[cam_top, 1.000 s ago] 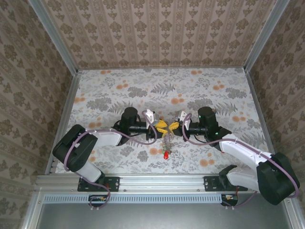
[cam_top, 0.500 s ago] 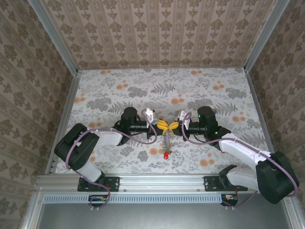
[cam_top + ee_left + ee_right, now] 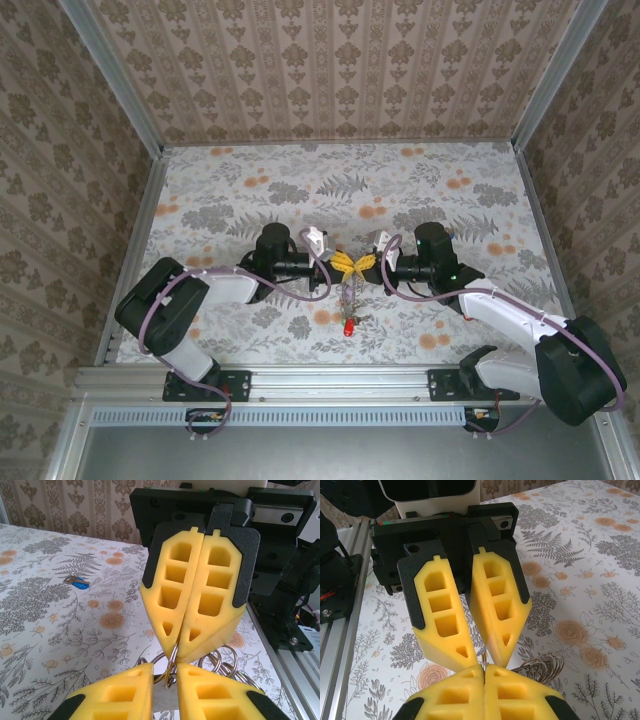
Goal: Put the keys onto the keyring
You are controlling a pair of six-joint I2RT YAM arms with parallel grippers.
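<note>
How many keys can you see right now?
2: a red-tagged key near the table's front middle, and a blue-tagged key lying alone on it, seen from the left wrist. More may be hidden.

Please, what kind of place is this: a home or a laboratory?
Most likely a laboratory test cell, not a home. Patterned wall panels box in a table with a floral cover, an aluminium rail runs along its near edge, and the left arm and right arm are bolted there.

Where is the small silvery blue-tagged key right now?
In the left wrist view, the blue-tagged key lies on the floral table, picture-left of the right gripper.
</note>
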